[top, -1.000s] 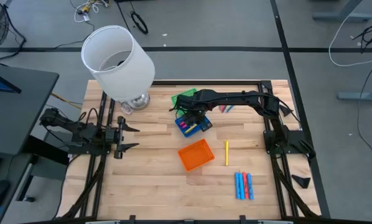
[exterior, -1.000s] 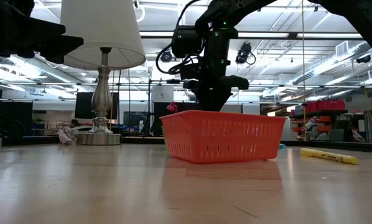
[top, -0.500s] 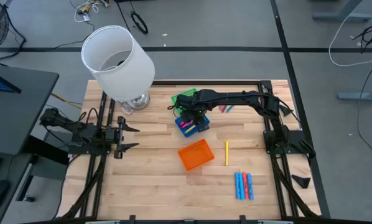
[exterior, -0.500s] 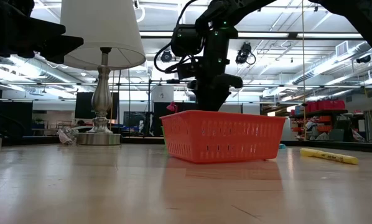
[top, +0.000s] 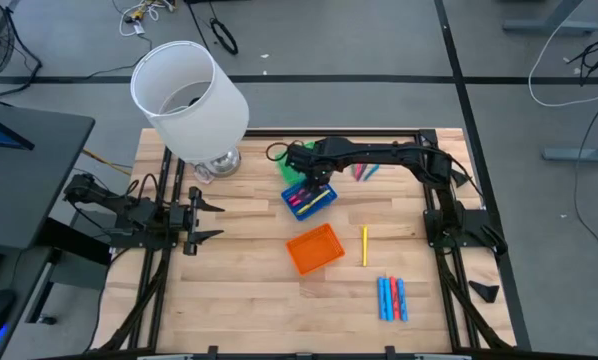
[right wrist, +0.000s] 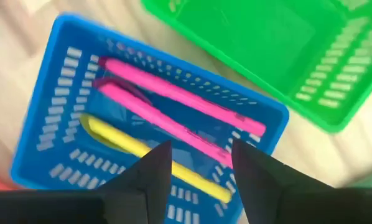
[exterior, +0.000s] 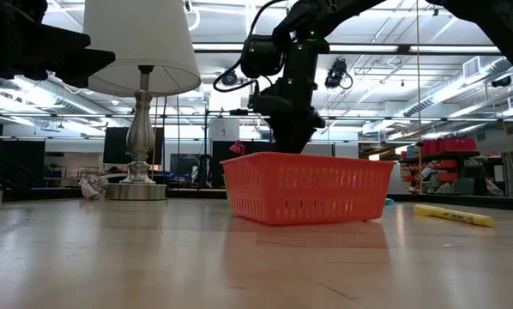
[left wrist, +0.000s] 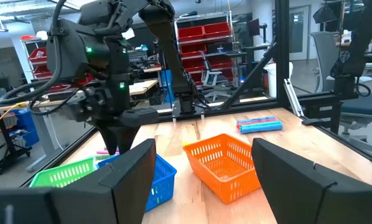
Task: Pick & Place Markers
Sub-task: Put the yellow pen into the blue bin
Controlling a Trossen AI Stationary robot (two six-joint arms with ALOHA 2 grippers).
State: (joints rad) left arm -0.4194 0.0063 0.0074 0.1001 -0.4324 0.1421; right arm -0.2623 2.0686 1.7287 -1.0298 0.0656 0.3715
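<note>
While right gripper hovers open and empty, markers below in blue tray.

Pink and yellow markers, blue tray.

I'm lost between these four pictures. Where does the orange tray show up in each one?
High view: orange tray at the table's middle, in front of the blue tray.
Low view: centre, nearest the camera.
Left wrist view: centre-right.
Right wrist view: cannot tell; only the blue and green trays show clearly.
Shared landmark, except in the low view: the blue tray.
</note>
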